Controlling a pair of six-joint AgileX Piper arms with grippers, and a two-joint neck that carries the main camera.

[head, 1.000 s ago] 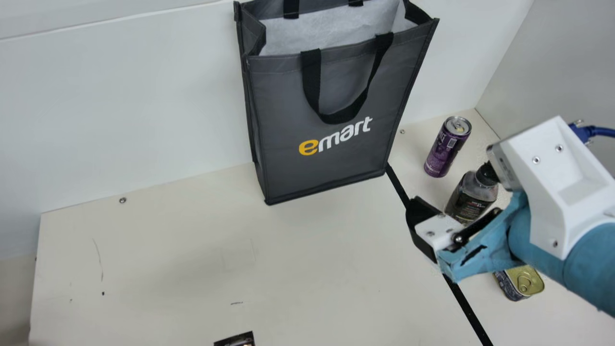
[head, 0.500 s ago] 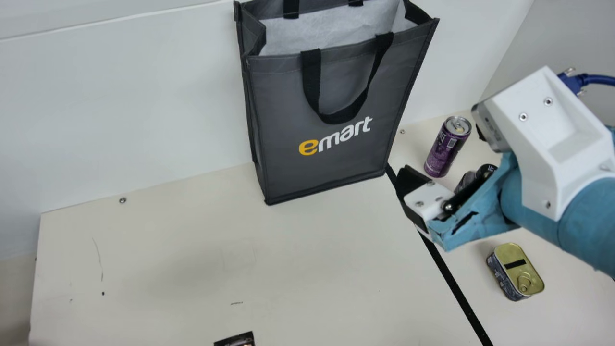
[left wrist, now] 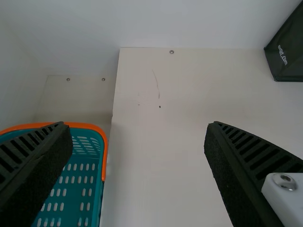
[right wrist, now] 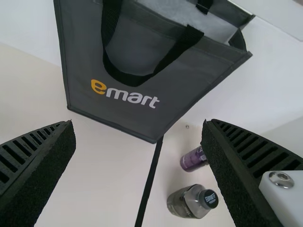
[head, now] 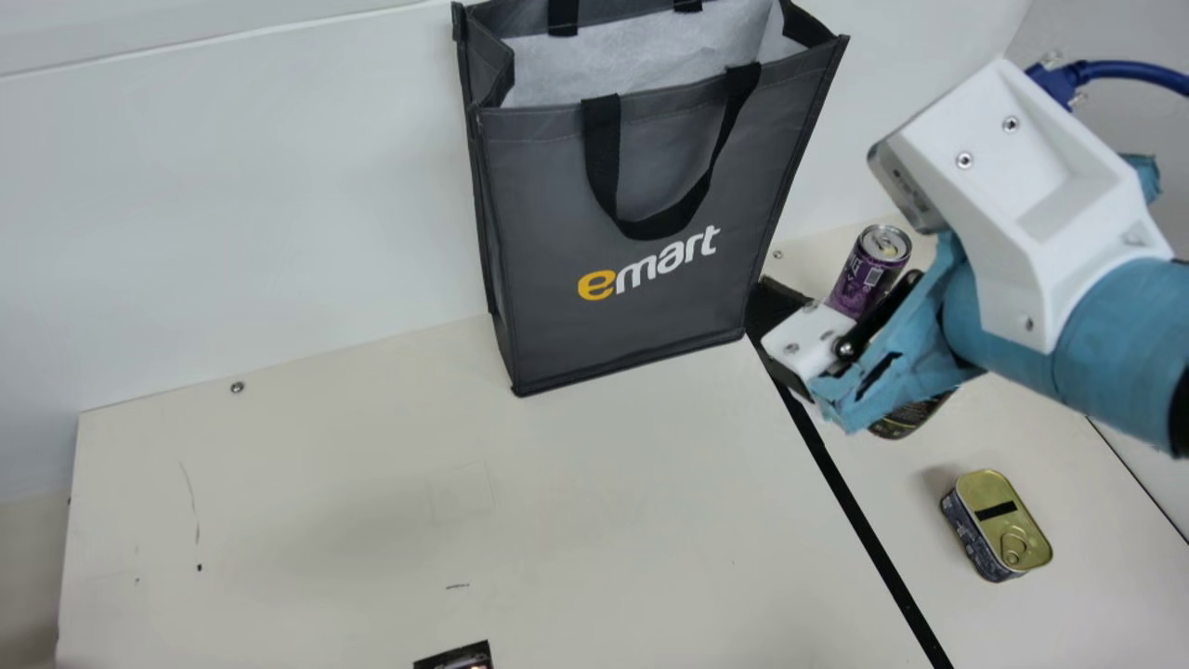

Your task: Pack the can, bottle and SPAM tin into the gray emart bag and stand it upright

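Observation:
The gray emart bag [head: 641,325] stands upright against the back wall, its mouth open and handles hanging. To its right, my right gripper [head: 778,302] hovers beside the bag's lower right corner, partly covering the purple can [head: 859,279] and most of the bottle [head: 903,423]. The SPAM tin [head: 1003,525] lies nearer the front. In the right wrist view my right gripper [right wrist: 138,123] is open and holds nothing; the can [right wrist: 193,159] and bottle [right wrist: 189,201] stand beyond one finger. My left gripper [left wrist: 138,124] is open and empty in the left wrist view.
A teal basket [left wrist: 71,189] with an orange rim is beside the table's left edge. A dark object [head: 455,656] pokes in at the main view's bottom edge. A black strip [head: 864,520] crosses the table right of the bag. White walls close off the back and right.
My right arm has moved up and leftward in the main view, toward the bag's right side. It has uncovered the tin and now hides most of the bottle. The bag has not moved.

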